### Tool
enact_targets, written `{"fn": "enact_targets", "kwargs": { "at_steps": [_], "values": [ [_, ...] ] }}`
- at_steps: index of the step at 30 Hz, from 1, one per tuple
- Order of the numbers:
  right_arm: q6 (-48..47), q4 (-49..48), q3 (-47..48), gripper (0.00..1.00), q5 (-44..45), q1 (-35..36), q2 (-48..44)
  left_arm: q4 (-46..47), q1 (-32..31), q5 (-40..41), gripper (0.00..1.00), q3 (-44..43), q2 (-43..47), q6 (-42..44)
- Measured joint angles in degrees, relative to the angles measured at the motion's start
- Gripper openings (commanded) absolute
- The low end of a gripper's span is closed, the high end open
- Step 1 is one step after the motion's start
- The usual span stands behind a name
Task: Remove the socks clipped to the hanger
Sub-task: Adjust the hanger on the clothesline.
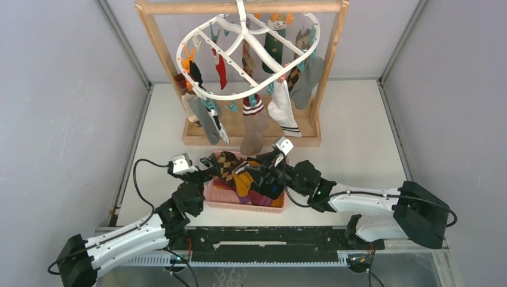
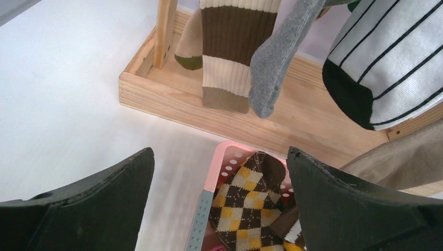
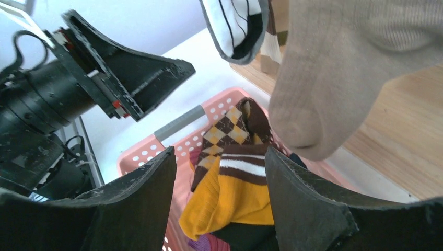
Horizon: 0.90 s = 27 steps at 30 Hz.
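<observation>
hanger hook cut off, basket mostly hidden

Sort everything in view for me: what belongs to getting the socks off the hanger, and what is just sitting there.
Part of the job:
white hanger
clipped socks hanging from it
pink basket, holding loose socks

Just there:
wooden stand that the hanger hangs on
white table
</observation>
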<state>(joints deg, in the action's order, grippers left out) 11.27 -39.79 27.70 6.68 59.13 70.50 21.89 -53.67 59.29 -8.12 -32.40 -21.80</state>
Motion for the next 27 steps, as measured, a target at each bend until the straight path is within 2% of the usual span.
{"fn": "enact_targets", "kwargs": {
  "at_steps": [13, 27],
  "values": [
    [-0.52, -13.84, 1.57, 0.64, -3.21, -0.22, 4.92, -0.20, 1.60, -2.58, 1.00, 0.83, -0.09, 0.00],
    [-2.21, -16.48, 15.91, 0.61, -0.15, -0.44, 17.38, -2.34, 1.75, -3.19, 1.00, 0.85, 2.19, 0.00]
  ]
}}
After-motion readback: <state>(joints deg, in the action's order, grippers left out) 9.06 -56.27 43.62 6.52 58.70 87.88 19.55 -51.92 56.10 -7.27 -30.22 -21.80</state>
